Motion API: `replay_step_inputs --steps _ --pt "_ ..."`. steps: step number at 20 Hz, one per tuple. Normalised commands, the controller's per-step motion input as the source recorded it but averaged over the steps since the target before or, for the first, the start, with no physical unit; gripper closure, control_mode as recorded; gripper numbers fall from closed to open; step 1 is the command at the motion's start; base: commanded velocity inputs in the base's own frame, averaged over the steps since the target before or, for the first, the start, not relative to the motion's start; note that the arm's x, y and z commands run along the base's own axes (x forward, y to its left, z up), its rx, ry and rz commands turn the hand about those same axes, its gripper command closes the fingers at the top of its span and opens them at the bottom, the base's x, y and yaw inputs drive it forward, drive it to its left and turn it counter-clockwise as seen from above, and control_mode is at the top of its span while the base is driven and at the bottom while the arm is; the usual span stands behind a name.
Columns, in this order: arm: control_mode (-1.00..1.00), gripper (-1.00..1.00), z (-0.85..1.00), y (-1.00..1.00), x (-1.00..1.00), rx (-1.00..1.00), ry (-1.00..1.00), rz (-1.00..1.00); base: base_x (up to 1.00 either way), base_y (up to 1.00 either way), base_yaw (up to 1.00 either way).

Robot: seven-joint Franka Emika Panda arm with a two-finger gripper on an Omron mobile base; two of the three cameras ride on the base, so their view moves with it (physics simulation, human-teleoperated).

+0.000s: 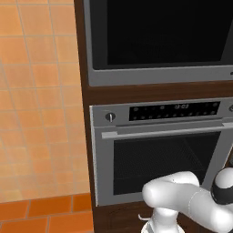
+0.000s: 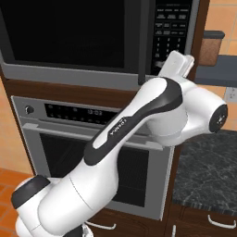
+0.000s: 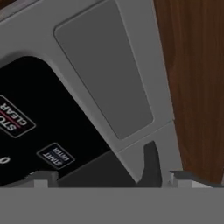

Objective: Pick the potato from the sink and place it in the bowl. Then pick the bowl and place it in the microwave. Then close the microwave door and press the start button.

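The microwave (image 1: 159,75) is set in dark wood, and its black glass microwave door (image 2: 69,32) lies flat against the front, shut. My gripper (image 2: 178,62) reaches up to the button panel (image 2: 171,28) on the microwave's right side. Its jaws are open and hold nothing. In the hand view a dark shadow of the gripper falls on the panel's grey frame, to the right of the START button (image 3: 54,156) and the STOP CLEAR button (image 3: 13,118). The potato, the bowl and the sink are out of view.
A silver oven (image 1: 159,150) with a bar handle sits right under the microwave. A dark stone counter (image 2: 208,171) lies to the right, with a brown canister (image 2: 210,46) on a shelf above it. Orange tiles (image 1: 36,91) cover the wall at left.
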Motion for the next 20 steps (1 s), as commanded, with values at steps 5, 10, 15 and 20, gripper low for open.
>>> replay_step_inputs --steps 5,10,15,20 --pt "-1.00 -1.00 -0.06 0.00 0.06 0.00 0.01 0.06 0.00 0.00 0.00" --pt "-1.00 -1.00 -0.38 0.37 0.03 0.00 0.02 0.01 0.00 0.00 0.00" --pt "-1.00 -1.00 0.07 0.26 0.52 0.00 0.06 0.00 0.00 0.00 0.00" --pt "-1.00 -1.00 0.23 -0.24 0.28 0.00 0.00 0.00 0.00 0.00 0.00"
